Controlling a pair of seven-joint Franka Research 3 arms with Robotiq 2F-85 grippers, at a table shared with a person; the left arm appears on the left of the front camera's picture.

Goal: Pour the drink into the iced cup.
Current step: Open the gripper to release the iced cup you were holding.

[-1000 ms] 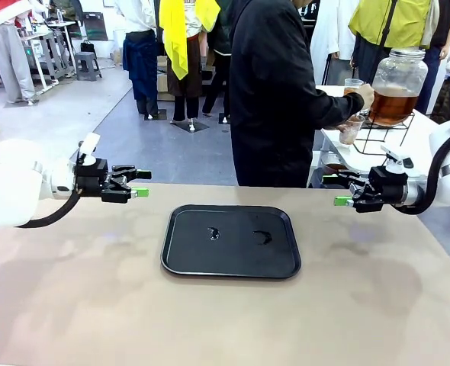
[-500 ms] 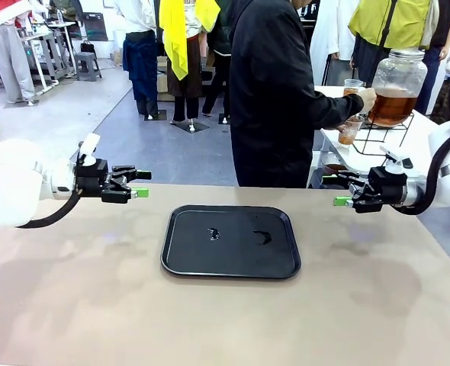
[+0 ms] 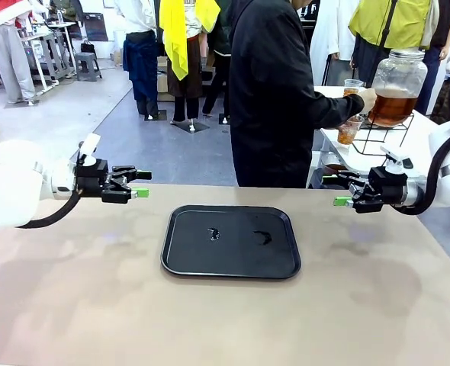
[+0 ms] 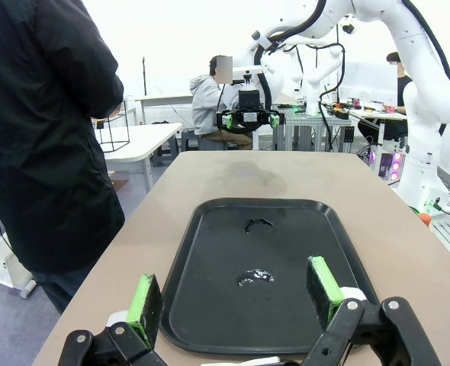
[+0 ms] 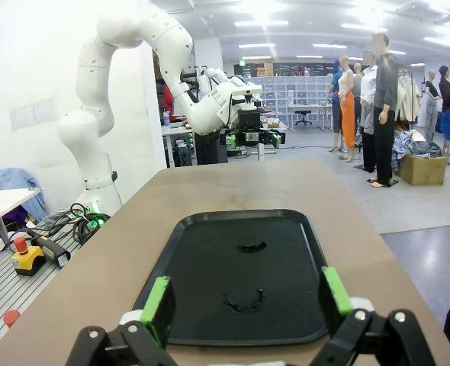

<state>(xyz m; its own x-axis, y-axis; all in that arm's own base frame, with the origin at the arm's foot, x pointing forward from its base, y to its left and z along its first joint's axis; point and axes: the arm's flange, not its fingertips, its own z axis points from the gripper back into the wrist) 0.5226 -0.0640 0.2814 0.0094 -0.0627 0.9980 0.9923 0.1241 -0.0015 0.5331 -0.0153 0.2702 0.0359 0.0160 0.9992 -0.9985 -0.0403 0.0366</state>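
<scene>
a black tray [image 3: 231, 259] sits on the tan table [image 3: 72, 297]; beyond the tray, a person's black coat [image 3: 271, 91] and amber-brown drink [image 3: 391, 107] in a clear jar [image 3: 399, 72].

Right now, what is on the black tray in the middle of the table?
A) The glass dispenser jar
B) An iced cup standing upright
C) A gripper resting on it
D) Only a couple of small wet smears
D: the black tray carries just two small wet smears, while the person holds the cup at the dispenser jar on the far side table.
</scene>
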